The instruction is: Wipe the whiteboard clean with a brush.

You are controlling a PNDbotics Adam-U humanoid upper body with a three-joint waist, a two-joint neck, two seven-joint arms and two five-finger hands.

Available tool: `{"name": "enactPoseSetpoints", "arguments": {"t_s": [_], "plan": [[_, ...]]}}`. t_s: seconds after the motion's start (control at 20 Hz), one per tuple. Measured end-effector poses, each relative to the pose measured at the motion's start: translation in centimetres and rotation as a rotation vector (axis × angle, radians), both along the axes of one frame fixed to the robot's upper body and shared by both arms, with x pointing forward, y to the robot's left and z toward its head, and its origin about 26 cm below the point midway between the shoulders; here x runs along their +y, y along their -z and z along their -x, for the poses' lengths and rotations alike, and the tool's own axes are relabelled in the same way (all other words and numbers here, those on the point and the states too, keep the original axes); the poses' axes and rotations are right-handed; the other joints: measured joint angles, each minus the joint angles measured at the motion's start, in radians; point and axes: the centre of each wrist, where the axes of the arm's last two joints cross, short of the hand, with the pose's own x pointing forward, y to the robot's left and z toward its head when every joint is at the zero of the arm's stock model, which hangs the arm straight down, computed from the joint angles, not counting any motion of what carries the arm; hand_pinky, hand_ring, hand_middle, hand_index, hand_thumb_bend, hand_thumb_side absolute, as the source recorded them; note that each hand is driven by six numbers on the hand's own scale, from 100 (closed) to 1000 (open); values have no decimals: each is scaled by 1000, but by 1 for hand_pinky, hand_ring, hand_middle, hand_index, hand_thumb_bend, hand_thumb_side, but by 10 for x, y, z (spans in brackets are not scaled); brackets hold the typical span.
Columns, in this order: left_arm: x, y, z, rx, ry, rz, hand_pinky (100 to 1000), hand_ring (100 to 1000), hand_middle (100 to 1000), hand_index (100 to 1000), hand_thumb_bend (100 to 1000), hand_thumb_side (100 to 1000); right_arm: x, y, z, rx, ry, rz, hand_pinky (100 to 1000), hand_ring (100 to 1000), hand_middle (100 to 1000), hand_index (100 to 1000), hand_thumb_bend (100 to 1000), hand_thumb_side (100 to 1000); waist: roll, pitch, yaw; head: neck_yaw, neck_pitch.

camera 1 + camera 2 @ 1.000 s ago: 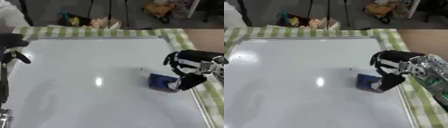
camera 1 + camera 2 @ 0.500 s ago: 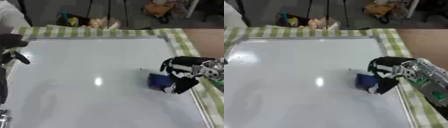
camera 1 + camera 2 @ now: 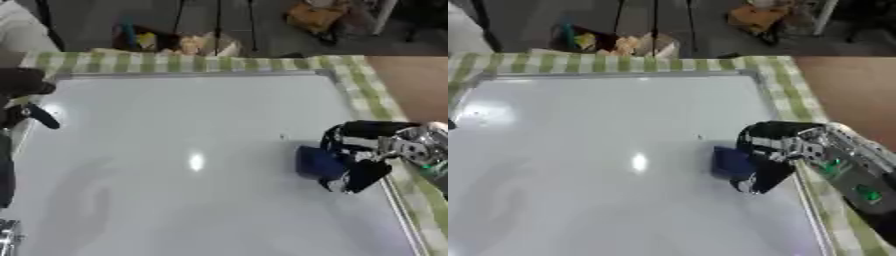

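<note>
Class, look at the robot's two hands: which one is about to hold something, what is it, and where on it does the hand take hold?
The right hand is about to hold the blue brush on the whiteboard, fingers still open round its right end. The left hand holds nothing.

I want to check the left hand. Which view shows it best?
The left eye view: the left hand shows at the board's left edge. The right eye view catches only a dark sliver at its left border.
</note>
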Motion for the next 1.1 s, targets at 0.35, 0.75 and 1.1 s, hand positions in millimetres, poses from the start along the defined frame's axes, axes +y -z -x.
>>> {"name": "enactPoseSetpoints", "arguments": {"t_s": [0.35,0.75,1.1], "plan": [[0,0,0,1,2,-3,396,672,670,657,100,926,-4,1,-4,-13,3,-5,626,811,751,172,133,385,-1,1,0,0,0],[-1,0,0,3,8,-7,396,673,671,656,100,926,-5,2,-7,-21,8,-11,590,765,668,155,116,294,-2,4,1,0,-1],[-1,0,0,5,9,-8,396,674,672,657,100,927,-7,3,-9,-51,27,-28,446,557,380,121,100,255,-2,5,3,0,-1]]}}
